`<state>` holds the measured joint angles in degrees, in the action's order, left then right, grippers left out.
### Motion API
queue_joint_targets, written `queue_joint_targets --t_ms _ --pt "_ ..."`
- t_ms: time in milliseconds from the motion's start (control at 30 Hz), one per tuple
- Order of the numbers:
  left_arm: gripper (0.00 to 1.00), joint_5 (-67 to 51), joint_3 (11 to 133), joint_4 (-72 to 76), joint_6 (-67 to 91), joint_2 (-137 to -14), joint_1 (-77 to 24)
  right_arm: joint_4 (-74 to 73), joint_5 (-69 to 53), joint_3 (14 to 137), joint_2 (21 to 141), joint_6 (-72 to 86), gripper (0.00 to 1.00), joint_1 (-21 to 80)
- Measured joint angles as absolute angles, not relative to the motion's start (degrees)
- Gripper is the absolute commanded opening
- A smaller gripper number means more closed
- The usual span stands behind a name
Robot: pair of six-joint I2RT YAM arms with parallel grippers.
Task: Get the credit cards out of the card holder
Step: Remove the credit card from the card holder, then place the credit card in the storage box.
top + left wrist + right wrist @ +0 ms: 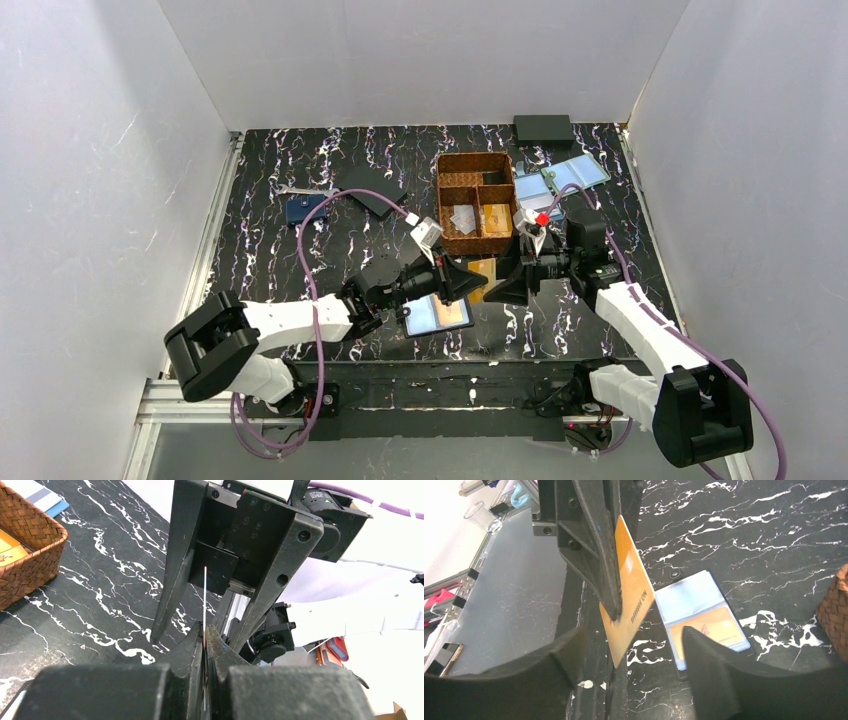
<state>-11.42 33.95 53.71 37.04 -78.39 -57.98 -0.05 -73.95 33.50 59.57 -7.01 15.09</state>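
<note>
My left gripper is shut on an orange-gold credit card and holds it on edge above the table. In the left wrist view the card shows edge-on between the closed left gripper. My right gripper faces it, open, and its open jaws stand on either side of the card's free end. The right gripper touches nothing. The card holder lies open on the table below, black-rimmed, with another orange card in one pale blue sleeve.
A wicker basket with compartments stands just behind the grippers and holds orange cards and paper scraps. Pale blue holders lie at the back right, with a black box behind them. A navy wallet and a black flat case lie at the back left.
</note>
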Motion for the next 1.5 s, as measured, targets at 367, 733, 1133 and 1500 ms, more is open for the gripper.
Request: queue_joint_targets --t_ms 367,733,1133,1500 --pt "0.98 -0.38 23.75 52.71 36.03 -64.82 -57.78 4.29 -74.28 33.17 59.92 -3.51 0.01 11.35" --pt "0.98 4.89 2.48 32.03 45.58 -23.77 -55.59 -18.28 -40.23 63.7 83.83 -9.89 0.01 7.55" --pt "0.98 4.78 2.66 23.92 48.66 -22.85 -55.59 -31.05 -32.95 74.37 99.18 -11.46 0.05 7.99" --pt "0.98 4.47 2.85 23.35 50.17 -23.59 -55.59 -33.69 -33.63 78.11 103.74 -11.62 0.11 9.78"
